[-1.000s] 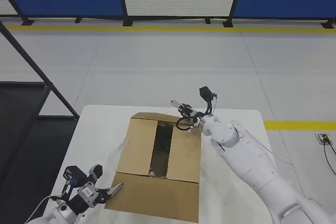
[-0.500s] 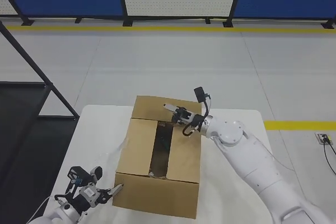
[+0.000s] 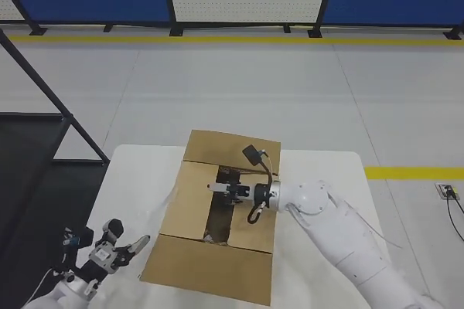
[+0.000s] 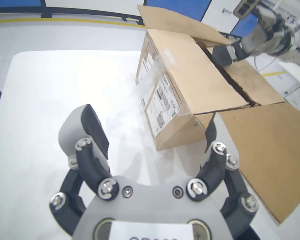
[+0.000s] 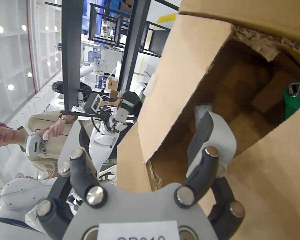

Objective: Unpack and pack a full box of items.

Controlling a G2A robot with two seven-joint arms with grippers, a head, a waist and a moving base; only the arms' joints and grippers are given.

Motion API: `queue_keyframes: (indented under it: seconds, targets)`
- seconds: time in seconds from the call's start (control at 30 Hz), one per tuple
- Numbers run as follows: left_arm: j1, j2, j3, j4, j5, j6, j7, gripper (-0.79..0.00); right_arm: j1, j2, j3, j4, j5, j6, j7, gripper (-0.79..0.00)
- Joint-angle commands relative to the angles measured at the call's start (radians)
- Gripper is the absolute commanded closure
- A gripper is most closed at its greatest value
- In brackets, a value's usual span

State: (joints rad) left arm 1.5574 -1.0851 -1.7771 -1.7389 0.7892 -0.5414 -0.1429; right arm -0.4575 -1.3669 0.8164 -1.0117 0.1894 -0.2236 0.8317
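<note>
Cardboard box [image 3: 189, 193] sits mid-table [image 3: 131, 178]. End flaps are folded out, and the two long flaps lie nearly flat with a dark slot between them. From the top view I get the layout: the right gripper [image 3: 216, 188] is over that slot, and the left gripper [image 3: 127, 251] is low at the near left corner, just beside the near end flap.

Right wrist view gives me the detail. The right gripper [image 5: 140, 136] has its fingers apart, one pad [image 5: 207, 128] inside the opening and the other outside, with a long flap's edge between them, not clamped. It also looks into the box, where a green item [image 5: 293, 103] lies deep inside.

Left wrist view gives the box's side wall with a label [image 4: 162, 101]. The left gripper [image 4: 150, 117] has its fingers spread wide and holds nothing, with one tip close to the near flap [image 4: 265, 146].
</note>
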Motion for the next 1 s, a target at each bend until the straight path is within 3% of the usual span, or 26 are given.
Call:
queue_keyframes:
  seconds: [0.0,0.17,0.53,0.97]
  targets:
    - [-0.018,-0.003,-0.007,0.013,-0.01,0.107,-0.005,-0.785,-0.001,-0.003,0.0,0.007,0.006,0.004,-0.004,-0.785]
    - [-0.056,-0.008,0.04,0.032,0.081,0.228,-0.001,-0.785,0.004,-0.012,0.0,0.029,0.024,-0.007,0.009,-0.785]
    - [-0.118,-0.018,0.19,0.086,0.22,0.224,0.016,-0.785,0.001,-0.028,-0.008,0.051,0.017,-0.019,0.007,-0.785]
    - [-0.075,-0.019,0.205,0.054,0.233,0.186,0.045,-0.785,-0.006,-0.048,-0.014,0.066,0.032,-0.053,0.02,-0.785]
